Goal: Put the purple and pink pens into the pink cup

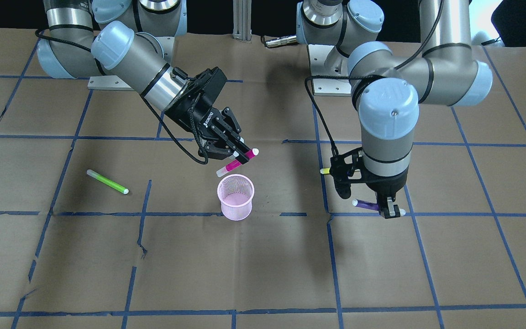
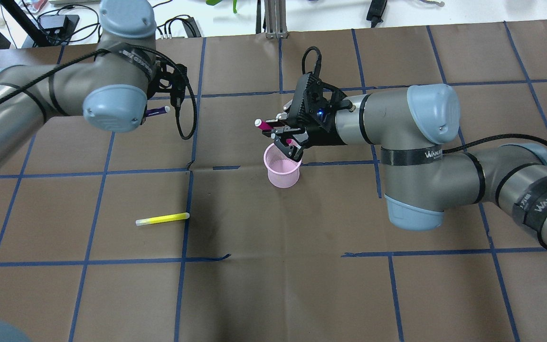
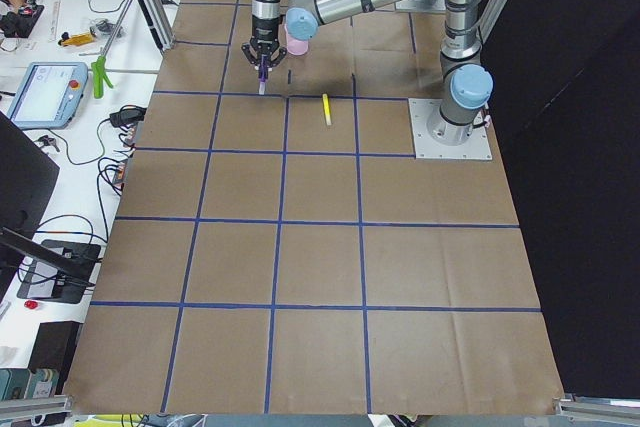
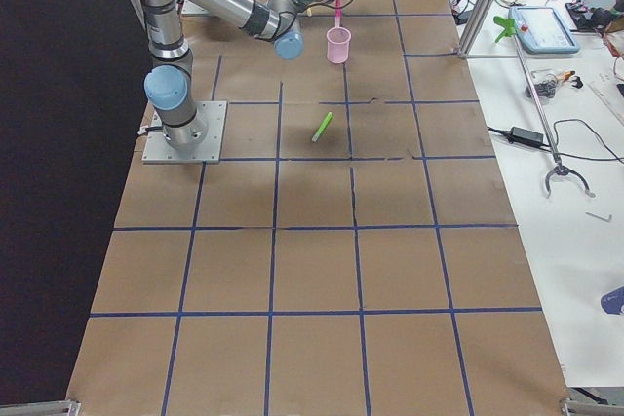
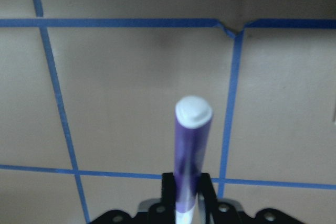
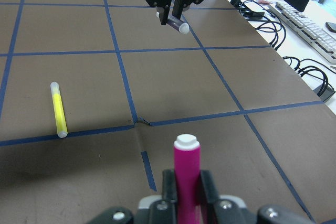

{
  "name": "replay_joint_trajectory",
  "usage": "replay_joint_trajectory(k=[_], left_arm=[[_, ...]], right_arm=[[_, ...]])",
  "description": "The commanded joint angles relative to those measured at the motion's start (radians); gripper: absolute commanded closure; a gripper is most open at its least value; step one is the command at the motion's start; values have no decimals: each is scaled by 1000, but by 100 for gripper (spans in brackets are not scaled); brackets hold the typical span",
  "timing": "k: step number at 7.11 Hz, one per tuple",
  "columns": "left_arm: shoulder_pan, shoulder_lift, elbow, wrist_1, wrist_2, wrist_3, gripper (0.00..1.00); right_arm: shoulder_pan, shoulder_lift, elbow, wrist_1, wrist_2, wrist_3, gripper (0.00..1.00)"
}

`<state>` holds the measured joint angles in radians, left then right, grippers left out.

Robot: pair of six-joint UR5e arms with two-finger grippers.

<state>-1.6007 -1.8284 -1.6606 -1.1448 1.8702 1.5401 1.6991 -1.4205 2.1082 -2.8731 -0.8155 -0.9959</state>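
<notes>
Now: right pincer (image 1: pixel 245 156) clamped on pink pen (image 2: pixel 265 125). Pen tilted, hanging just above cup (image 2: pixel 283 175), toward cup's 11 o'clock in overhead view. Left pincer (image 1: pixel 387 209) clamped on purple pen (image 2: pixel 157 111), well apart, cup's 10 o'clock. Yellow pen (image 2: pixel 162 219) flat on counter (image 2: pixel 302 285), cup's 8 o'clock.
</notes>
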Motion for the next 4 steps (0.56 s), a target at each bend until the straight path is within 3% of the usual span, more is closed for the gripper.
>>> replay_joint_trajectory(k=[1, 4], left_arm=[[8, 107, 9, -177, -112, -2, 96], [7, 190, 10, -314, -227, -32, 96]], right_arm=[[5, 53, -2, -52, -1, 3, 95], [47, 127, -8, -126, -8, 11, 95]])
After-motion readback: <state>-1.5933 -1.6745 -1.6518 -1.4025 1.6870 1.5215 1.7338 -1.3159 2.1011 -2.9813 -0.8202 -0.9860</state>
